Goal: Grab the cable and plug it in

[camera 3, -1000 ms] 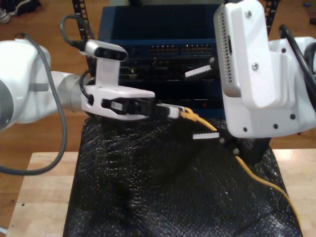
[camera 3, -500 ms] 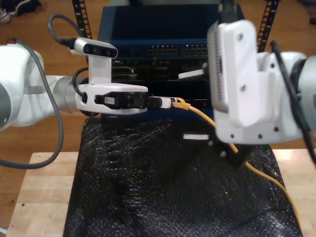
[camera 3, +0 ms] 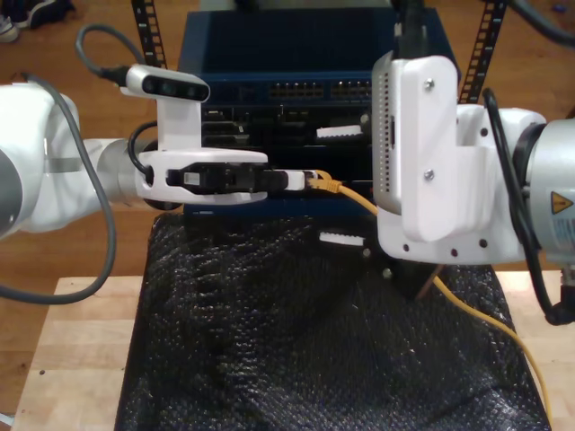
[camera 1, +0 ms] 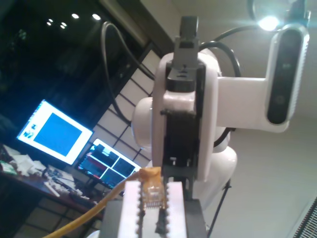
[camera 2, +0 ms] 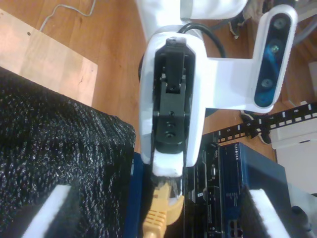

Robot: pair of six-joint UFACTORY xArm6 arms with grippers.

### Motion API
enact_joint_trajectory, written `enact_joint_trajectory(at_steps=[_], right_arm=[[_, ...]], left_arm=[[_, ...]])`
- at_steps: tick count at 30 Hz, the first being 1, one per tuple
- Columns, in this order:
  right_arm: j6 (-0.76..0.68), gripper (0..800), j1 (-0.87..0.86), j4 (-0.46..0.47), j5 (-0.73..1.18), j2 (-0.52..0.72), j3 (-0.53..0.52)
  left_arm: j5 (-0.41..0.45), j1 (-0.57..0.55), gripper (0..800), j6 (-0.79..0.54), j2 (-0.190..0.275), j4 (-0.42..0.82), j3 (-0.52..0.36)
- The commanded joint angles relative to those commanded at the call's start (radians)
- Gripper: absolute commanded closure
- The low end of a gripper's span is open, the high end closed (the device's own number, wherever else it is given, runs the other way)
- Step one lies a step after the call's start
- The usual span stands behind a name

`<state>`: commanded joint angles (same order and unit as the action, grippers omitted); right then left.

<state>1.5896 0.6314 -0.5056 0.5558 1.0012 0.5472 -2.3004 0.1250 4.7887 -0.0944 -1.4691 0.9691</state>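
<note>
My first gripper (camera 3: pixel 301 180) is closed on the plug end of the cable (camera 3: pixel 334 187), in front of the dark blue rack unit (camera 3: pixel 296 45). The yellow cable runs down over the black foam mat (camera 3: pixel 269 341) toward the exterior view's right. My second gripper (camera 3: pixel 341 184) stands wide apart, its white pads (camera 3: pixel 342 132) holding nothing.

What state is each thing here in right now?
Long thin yellow-orange network cable: plug end gripped, not yet plugged in.
My first gripper: shut on the cable's plug.
My second gripper: open, gripping nothing.
Flat computer monitors: lit.
</note>
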Motion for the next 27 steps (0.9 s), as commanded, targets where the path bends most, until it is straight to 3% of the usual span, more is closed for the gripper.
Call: enact_joint_trajectory(at_steps=[7,18,27], right_arm=[[-0.002,176,0.000,-0.002,-0.031,0.008,-0.008],[-0.006,229,0.000,-0.002,-0.031,0.009,-0.014],[-0.009,327,0.003,-0.003,-0.029,0.015,-0.015]], left_arm=[[-0.028,0.000,780,0.000,-0.002,-0.002,0.000],[-0.046,-0.002,780,0.000,-0.005,-0.002,0.000],[-0.049,-0.002,780,0.000,-0.006,-0.002,0.000]])
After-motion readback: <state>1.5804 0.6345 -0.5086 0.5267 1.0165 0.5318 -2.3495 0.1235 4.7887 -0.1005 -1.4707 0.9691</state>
